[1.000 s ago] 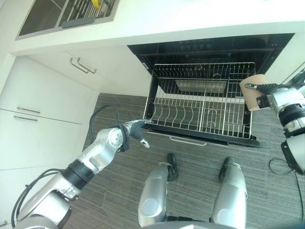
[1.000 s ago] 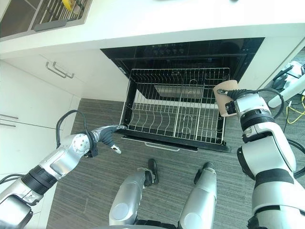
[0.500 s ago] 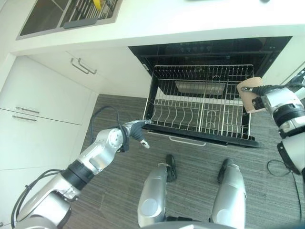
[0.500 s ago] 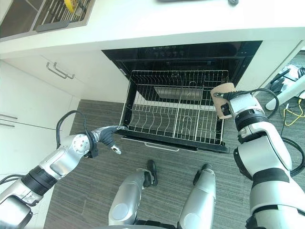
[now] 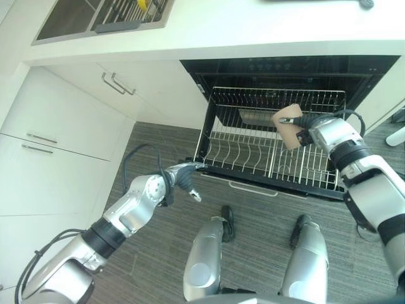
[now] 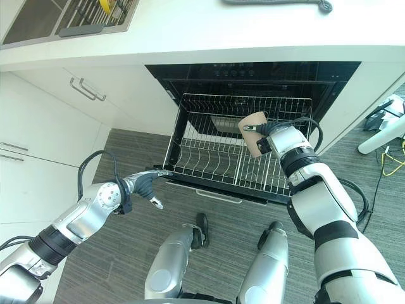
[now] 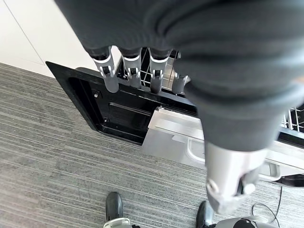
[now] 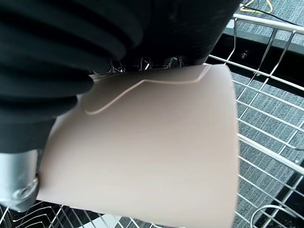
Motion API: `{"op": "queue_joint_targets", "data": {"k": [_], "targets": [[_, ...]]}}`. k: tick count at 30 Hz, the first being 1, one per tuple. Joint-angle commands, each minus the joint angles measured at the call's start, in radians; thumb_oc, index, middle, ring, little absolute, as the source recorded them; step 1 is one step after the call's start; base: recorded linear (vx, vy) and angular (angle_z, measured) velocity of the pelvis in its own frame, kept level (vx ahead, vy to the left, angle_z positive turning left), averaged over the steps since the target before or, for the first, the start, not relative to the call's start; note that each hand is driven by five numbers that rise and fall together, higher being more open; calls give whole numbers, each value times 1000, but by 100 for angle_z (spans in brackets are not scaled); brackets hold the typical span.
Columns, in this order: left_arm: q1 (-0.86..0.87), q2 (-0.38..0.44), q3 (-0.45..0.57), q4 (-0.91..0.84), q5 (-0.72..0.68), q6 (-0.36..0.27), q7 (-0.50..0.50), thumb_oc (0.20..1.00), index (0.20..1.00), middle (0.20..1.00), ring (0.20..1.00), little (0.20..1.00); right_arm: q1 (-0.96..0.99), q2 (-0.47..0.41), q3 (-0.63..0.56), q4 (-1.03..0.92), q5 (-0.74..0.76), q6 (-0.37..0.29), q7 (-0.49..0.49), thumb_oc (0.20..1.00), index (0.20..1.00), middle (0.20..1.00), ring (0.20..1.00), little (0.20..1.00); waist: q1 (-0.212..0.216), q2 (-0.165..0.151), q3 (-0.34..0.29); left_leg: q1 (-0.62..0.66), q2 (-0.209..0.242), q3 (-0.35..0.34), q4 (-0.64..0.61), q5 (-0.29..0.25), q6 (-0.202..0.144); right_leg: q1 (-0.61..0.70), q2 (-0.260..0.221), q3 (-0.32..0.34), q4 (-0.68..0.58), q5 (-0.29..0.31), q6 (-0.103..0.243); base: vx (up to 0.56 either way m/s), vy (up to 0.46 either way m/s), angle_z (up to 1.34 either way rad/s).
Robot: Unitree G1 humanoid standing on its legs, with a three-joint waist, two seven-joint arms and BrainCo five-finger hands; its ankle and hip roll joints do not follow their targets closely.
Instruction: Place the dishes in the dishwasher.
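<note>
The cup (image 5: 288,126) in the right hand (image 5: 311,128) was a plain pale beige. The wire rack (image 5: 253,142) showed bright silver against the dishwasher (image 6: 253,73), which was black inside. The counter (image 5: 253,25) and the cabinets (image 5: 63,120) were white with silver handles. The floor (image 5: 158,253) was grey, with fine stripes. A yellow item (image 5: 144,4) showed in the sink (image 5: 69,19).

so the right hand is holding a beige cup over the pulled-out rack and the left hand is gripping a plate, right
Not quite. The left hand holds no plate: the left wrist view shows its fingers straight, resting at the edge of the open dishwasher door. The rest stands: the right hand holds the beige cup over the pulled-out rack.
</note>
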Motion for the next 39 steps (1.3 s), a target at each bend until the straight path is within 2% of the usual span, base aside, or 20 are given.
{"op": "queue_joint_targets", "data": {"k": [1,14,19,20,21,26,30,31,33,35,36,37,38,39], "targets": [[204,58,-136,6,-29,42,-106,1000,1000,1000,1000,1000,-66,-10,-38,4,8,5,-33,200,200,200,200,200,46,-45,72,-7,22,-39,12,-54,14,59,-34,-2,-4,-76,19,0,0,0],[209,61,-137,10,-37,44,-98,1000,1000,1000,1000,1000,-41,-52,-69,77,-2,-13,-50,200,200,200,200,200,37,-41,72,-12,27,-33,18,-60,18,53,-32,4,-10,-72,19,0,0,0],[217,54,-138,11,-39,47,-94,1000,1000,1000,1000,1000,-39,-59,-78,87,12,9,-62,200,200,200,200,200,33,-36,72,-12,29,-29,20,-61,18,50,-32,8,-5,-75,16,0,0,0],[218,51,-138,11,-37,47,-94,1000,1000,1000,1000,1000,-37,-60,-81,93,27,7,-80,790,790,790,790,790,32,-35,72,-11,29,-28,20,-61,18,50,-33,9,-4,-75,16,0,0,0],[219,53,-139,9,-40,47,-94,1000,1000,1000,1000,1000,-36,-62,-85,106,33,1,-73,1000,1000,1000,1000,1000,33,-34,72,-10,28,-29,20,-61,19,51,-33,9,-3,-77,15,0,0,0],[227,52,-134,-5,-37,47,-81,1000,1000,1000,1000,1000,-41,-75,-93,78,106,-37,-110,1000,1000,1000,1000,1000,32,-33,72,-8,28,-27,18,-60,19,52,-33,8,1,-78,13,3,6,0],[255,62,-91,-44,-87,39,-10,1000,1000,1000,1000,1000,-16,-107,-119,-44,158,-45,-163,1000,1000,1000,1000,1000,22,-43,72,-7,32,-20,12,-57,18,49,-25,14,-2,-76,15,4,8,0],[268,70,-49,-84,-126,31,45,1000,1000,1000,1000,1000,14,-127,-154,-121,171,-56,-182,1000,1000,1000,1000,1000,16,-51,72,-6,34,-16,7,-54,19,50,-19,16,-9,-73,16,0,0,0],[275,79,-13,-114,-159,26,77,1000,1000,1000,1000,1000,41,-144,-180,-175,179,-65,-189,1000,1000,1000,1000,1000,12,-57,72,-4,36,-13,7,-54,21,52,-17,16,-10,-70,16,3,-12,-6],[288,97,78,-180,-234,19,157,1000,1000,1000,1000,1000,126,-180,-246,-336,198,-78,-221,1000,1000,1000,1000,1000,-1,-69,72,-6,40,-11,13,-57,26,51,-15,19,-9,-66,17,-26,-31,-2],[284,104,119,-199,-261,21,176,1000,1000,1000,1000,1000,167,-190,-269,-419,213,-76,-245,1000,1000,1000,1000,1000,-6,-72,72,-19,46,-3,6,-34,37,37,-12,13,-18,-42,8,16,-43,2],[279,113,168,-215,-298,14,202,1000,1000,1000,1000,1000,223,-198,-296,-508,210,-79,-256,1000,1000,1000,1000,1000,-14,-80,72,-4,45,-9,14,-58,30,53,-12,21,-12,-60,17,16,-34,0],[273,119,193,-221,-320,5,221,1000,1000,1000,1000,1000,249,-201,-310,-550,207,-87,-261,1000,1000,1000,1000,1000,-17,-84,72,-3,47,-8,14,-57,30,53,-11,23,-13,-58,18,14,-37,-8],[264,126,227,-225,-340,-6,232,1000,1000,1000,1000,1000,278,-208,-330,-617,208,-80,-271,1000,1000,1000,1000,1000,-21,-87,72,-15,51,1,5,-34,39,42,-8,16,-25,-34,8,-66,-44,-13]]}}
